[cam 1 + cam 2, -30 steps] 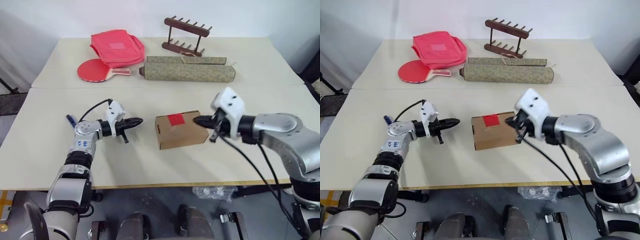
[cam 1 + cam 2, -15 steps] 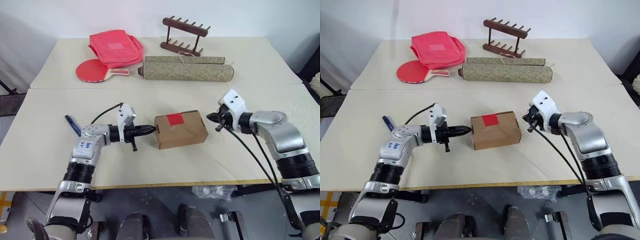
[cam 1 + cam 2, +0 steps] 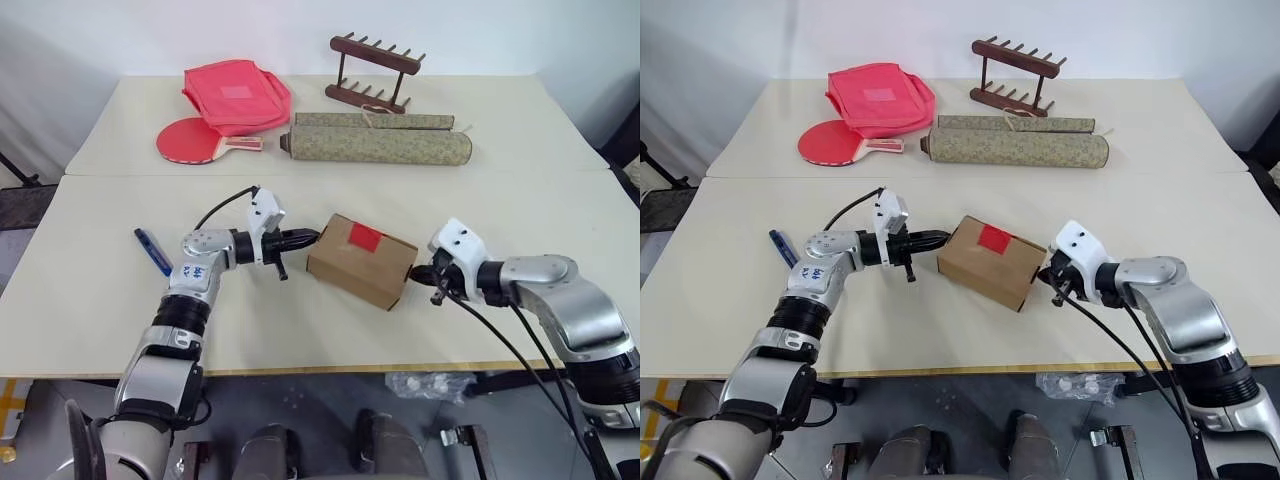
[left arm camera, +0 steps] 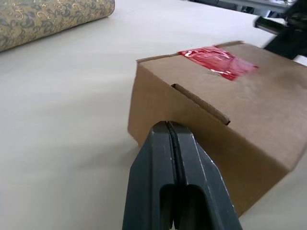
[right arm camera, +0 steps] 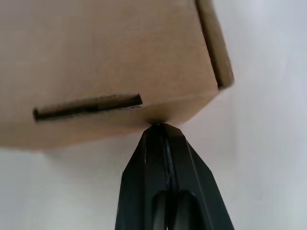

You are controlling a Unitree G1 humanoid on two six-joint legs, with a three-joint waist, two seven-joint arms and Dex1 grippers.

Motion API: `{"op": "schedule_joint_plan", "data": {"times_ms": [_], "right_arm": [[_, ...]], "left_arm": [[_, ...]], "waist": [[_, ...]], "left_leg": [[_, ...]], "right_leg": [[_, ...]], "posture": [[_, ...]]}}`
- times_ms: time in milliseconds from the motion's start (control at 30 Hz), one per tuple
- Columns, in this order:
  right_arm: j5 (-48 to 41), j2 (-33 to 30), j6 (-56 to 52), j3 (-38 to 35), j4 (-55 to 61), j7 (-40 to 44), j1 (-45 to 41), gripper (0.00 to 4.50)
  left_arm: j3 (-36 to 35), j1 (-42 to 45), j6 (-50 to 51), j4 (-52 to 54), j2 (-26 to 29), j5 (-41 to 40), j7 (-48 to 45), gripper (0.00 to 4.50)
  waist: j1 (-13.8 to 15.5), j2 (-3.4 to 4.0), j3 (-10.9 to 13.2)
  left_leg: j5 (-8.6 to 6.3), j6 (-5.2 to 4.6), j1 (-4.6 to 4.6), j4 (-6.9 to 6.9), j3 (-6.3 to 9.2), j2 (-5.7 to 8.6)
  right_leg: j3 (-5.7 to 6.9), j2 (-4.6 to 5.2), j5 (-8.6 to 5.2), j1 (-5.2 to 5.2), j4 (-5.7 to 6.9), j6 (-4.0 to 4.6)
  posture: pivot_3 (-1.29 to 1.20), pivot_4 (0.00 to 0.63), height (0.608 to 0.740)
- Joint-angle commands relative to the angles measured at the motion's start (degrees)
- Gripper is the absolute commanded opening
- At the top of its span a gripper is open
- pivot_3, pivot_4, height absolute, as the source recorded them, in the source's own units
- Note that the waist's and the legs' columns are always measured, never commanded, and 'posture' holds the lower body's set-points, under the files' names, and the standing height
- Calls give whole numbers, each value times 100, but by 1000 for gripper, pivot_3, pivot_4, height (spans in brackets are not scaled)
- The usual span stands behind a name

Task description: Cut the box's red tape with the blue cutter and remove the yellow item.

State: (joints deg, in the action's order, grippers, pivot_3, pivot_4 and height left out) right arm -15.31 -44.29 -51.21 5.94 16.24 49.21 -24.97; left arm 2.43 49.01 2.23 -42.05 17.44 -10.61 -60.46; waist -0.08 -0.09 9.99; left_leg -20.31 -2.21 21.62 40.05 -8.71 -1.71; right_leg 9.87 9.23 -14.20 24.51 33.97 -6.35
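The brown box [image 3: 362, 262] lies skewed on the near table, with the red tape [image 3: 364, 237] on its top. My left gripper [image 3: 310, 237] is shut with nothing in it, its tip at the box's left end, just below the end flap [image 4: 201, 103]. At the box's right end my right gripper [image 3: 415, 274] is shut and empty, its tip touching the lower edge [image 5: 158, 125]. The blue cutter [image 3: 153, 251] lies on the table, just to the left of my left arm. The yellow item is hidden.
On the far table sit a red zip pouch [image 3: 236, 95], a red paddle [image 3: 190, 140], a rolled patterned mat [image 3: 375, 146] and a wooden peg rack [image 3: 375, 70]. A seam [image 3: 520, 171] runs between the two tables.
The left gripper moved right up to the box's left end. The right gripper dropped to the box's right end. The box has turned askew between them.
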Motion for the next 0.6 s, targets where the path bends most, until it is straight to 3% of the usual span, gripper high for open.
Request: {"op": "schedule_joint_plan", "data": {"times_ms": [33,400,600], "right_arm": [[-407,72,-233,-136,867,5,25,0],[-540,-170,-990,-562,1739,-284,413,0],[-842,-600,-1379,-1380,2251,-266,995,0]], "left_arm": [[368,257,-307,-336,-393,149,-459,17],[280,758,-1154,-1680,-710,566,-514,17],[113,810,-1343,-1898,-472,635,-368,17]], "waist": [[2,-1,-1],[11,-3,0],[14,-4,0]], "left_leg": [[0,0,0,0,0,0],[-3,-4,4,2,5,3],[-4,-7,7,2,9,2]], "right_leg": [[0,0,0,0,0,0],[2,2,0,1,-3,0],[5,4,0,1,-5,0]], "posture": [[0,150,740],[0,150,740],[0,150,740]]}}
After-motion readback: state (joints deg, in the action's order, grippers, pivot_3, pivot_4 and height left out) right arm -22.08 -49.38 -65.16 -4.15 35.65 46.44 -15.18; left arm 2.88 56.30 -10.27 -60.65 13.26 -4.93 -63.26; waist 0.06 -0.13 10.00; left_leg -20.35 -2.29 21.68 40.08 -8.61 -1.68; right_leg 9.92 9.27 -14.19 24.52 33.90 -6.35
